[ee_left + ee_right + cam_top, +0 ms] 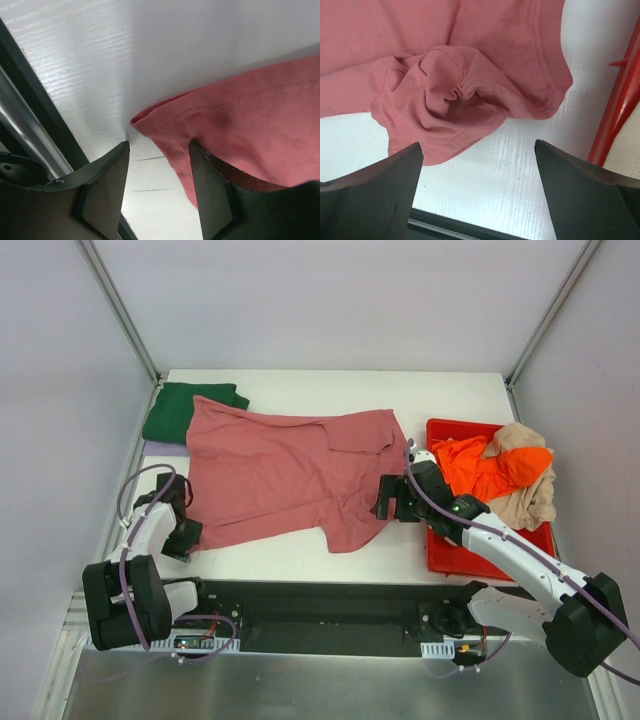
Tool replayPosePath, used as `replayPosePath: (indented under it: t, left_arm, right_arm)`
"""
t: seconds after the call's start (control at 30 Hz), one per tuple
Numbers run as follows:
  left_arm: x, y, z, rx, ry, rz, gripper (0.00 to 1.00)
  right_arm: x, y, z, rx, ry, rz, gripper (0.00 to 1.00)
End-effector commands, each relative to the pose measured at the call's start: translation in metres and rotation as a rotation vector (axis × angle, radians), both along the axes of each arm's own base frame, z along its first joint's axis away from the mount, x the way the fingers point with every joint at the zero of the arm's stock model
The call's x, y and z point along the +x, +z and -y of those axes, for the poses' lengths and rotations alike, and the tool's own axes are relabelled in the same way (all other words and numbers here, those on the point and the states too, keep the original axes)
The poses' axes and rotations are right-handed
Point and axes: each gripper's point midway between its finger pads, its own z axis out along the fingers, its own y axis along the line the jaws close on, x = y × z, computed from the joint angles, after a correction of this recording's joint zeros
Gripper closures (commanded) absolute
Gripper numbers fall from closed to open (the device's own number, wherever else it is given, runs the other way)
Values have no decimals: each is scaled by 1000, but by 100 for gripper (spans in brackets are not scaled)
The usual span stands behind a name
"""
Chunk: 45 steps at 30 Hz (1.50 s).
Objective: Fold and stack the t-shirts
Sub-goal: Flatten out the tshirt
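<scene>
Green tee (190, 410) lies folded; rose tee (290, 475) sprawls unfolded; left hand (159, 150) and right hand (479, 147) gape empty; orange tee (490, 470) waits in bin (440, 550).

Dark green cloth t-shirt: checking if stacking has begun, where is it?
Top view, far left corner of the table: the folded dark green cloth t-shirt touches the spread dusty rose-red t-shirt, a pale lilac cloth at its near edge.

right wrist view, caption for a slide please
Open right hand over a bunched fold of the rose tee on the table, bin at right.
</scene>
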Motion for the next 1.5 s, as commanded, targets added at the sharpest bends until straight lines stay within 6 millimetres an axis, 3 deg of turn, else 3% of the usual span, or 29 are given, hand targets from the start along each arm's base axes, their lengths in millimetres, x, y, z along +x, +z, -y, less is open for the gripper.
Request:
replayPosePath:
  t: [0.0,0.1,0.17,0.2,0.27,0.5,0.73,0.87,1.17,1.47]
  left_arm:
    - [4,-11,3,-33,5,-20,48]
    - [11,-14,3,-36,-27,-13,48]
    - [16,-18,4,-50,-57,-9,58]
    - [18,-20,6,-62,-67,-10,69]
    - [19,-22,5,-64,-77,-21,99]
    - [24,-12,-8,16,-120,29,100]
    - [31,17,-12,87,-137,222,100]
    - [29,27,-18,122,-86,252,100]
    - [32,27,-20,123,-100,214,100]
    - [32,26,-21,125,-108,200,100]
  right_arm:
    - [6,7,-4,26,5,32,4]
    - [6,6,-3,25,1,31,4]
    - [6,5,-3,22,-1,29,4]
    - [6,5,-2,18,-1,28,4]
    - [5,3,-2,16,1,22,4]
    - [-10,-8,-4,32,26,-39,1]
    - [-30,-35,-6,-12,-22,-144,9]
    - [-22,-51,5,-81,-142,-159,23]
    - [5,-71,-11,-94,-181,-150,52]
    - [20,-86,-39,-25,-94,-130,52]
